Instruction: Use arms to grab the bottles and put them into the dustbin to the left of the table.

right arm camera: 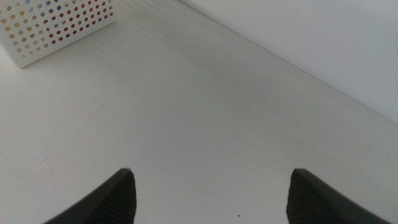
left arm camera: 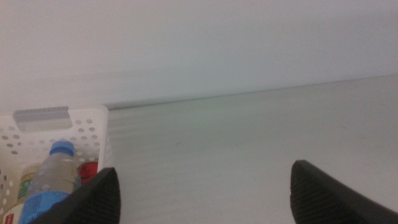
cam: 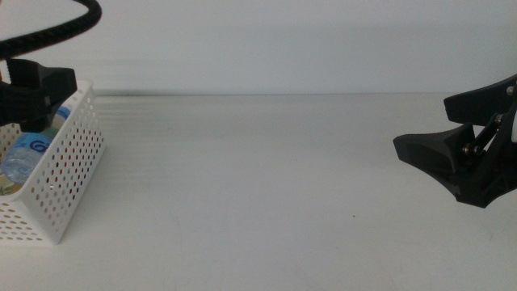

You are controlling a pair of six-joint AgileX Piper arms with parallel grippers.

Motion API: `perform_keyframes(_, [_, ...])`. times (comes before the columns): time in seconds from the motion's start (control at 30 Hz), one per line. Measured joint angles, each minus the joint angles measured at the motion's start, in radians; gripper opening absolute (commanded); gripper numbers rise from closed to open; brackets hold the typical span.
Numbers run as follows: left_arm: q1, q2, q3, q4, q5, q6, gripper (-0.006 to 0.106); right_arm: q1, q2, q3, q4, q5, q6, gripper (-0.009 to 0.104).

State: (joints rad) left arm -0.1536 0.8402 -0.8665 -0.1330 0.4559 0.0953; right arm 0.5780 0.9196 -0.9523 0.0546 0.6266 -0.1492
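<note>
The white perforated dustbin (cam: 60, 174) stands at the table's (cam: 258, 186) left edge. Inside it lie the blue-capped water bottle (left arm camera: 53, 180), the red can (left arm camera: 89, 171) and part of the green-labelled bottle (left arm camera: 25, 186). The water bottle's blue label also shows in the middle view (cam: 26, 149). My left gripper (left arm camera: 204, 171) hovers above the dustbin's far side (cam: 36, 89), jaws wide apart and empty. My right gripper (cam: 424, 123) hangs over the table's right side, open and empty, which the right wrist view (right arm camera: 211, 174) also shows. No bottle is on the table.
The dustbin's rim carries a grey handle (left arm camera: 41, 117). The dustbin also shows far off in the right wrist view (right arm camera: 56, 25). A thick black cable (cam: 65, 28) arcs over the top left. A pale wall backs the table.
</note>
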Motion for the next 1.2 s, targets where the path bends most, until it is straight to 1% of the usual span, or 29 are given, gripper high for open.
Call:
perform_keyframes(0.07, [0.0, 0.0, 0.0, 0.0, 0.0, 0.0, 0.09, 0.0, -0.005, 0.016, -0.01, -0.013, 0.0, 0.063])
perform_keyframes(0.17, [0.0, 0.002, 0.0, 0.0, 0.0, 0.0, 0.09, -0.001, -0.021, 0.052, -0.055, -0.057, 0.0, 0.063])
perform_keyframes(0.27, [0.013, 0.0, 0.002, 0.0, 0.0, 0.0, 0.09, -0.027, -0.048, 0.095, -0.101, -0.111, 0.0, 0.063])
perform_keyframes(0.43, [0.083, -0.054, 0.03, 0.001, -0.036, 0.0, 0.09, -0.155, -0.146, 0.191, -0.118, -0.154, 0.0, 0.063])
perform_keyframes(0.57, [0.149, -0.159, 0.129, 0.001, -0.138, 0.0, 0.09, -0.284, -0.283, 0.31, -0.124, -0.161, 0.0, 0.063])
perform_keyframes(0.7, [0.154, -0.3, 0.285, 0.001, -0.221, 0.0, 0.09, -0.375, -0.445, 0.424, -0.119, -0.161, 0.0, 0.063])
perform_keyframes(0.9, [0.154, -0.568, 0.502, 0.001, -0.247, 0.0, 0.09, -0.481, -0.69, 0.61, -0.1, -0.161, 0.0, 0.063])
perform_keyframes(0.97, [0.154, -0.642, 0.578, 0.001, -0.247, 0.0, 0.09, -0.505, -0.758, 0.67, -0.077, -0.159, 0.0, 0.063])
perform_keyframes(1.1, [0.154, -0.761, 0.714, 0.001, -0.246, 0.0, 0.09, -0.535, -0.859, 0.757, 0.002, -0.156, 0.0, 0.063])
perform_keyframes(1.2, [0.154, -0.822, 0.798, 0.001, -0.246, 0.0, 0.09, -0.555, -0.918, 0.796, 0.013, -0.157, 0.0, 0.063])
